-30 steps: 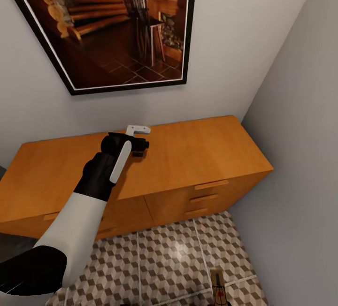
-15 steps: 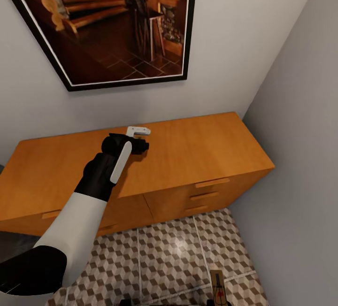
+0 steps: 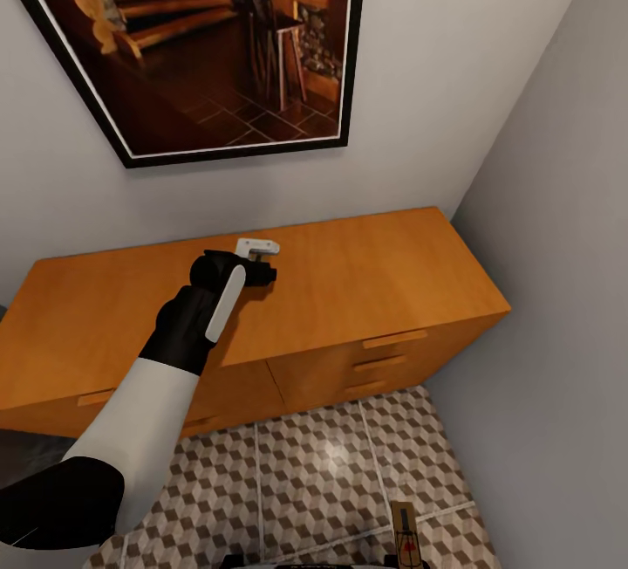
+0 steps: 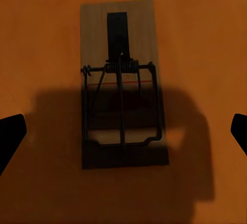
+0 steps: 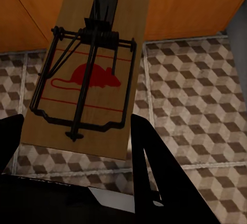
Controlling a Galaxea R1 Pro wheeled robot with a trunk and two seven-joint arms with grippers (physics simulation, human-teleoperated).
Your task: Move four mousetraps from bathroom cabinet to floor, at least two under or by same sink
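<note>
On the cabinet [image 3: 349, 290] top a trap [image 4: 122, 82] lies flat between the spread fingers of the left pincer [image 4: 123, 131]. The right pincer [image 5: 77, 147] pinches another trap [image 5: 90, 69] over the floor [image 5: 195, 95]. Light, stiff, snappy: grip the board's long edges, clear of the wire.

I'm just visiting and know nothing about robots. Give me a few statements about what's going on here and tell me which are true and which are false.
1. The left gripper hangs open over a mousetrap lying on the cabinet top. True.
2. The right gripper is empty. False: it holds a second mousetrap printed with a red mouse.
3. The cabinet's drawers are pulled open. False: they sit closed.
4. A framed picture hangs on the wall above the cabinet. True.
5. The floor is plain white. False: its tiles bear a cube pattern.
</note>
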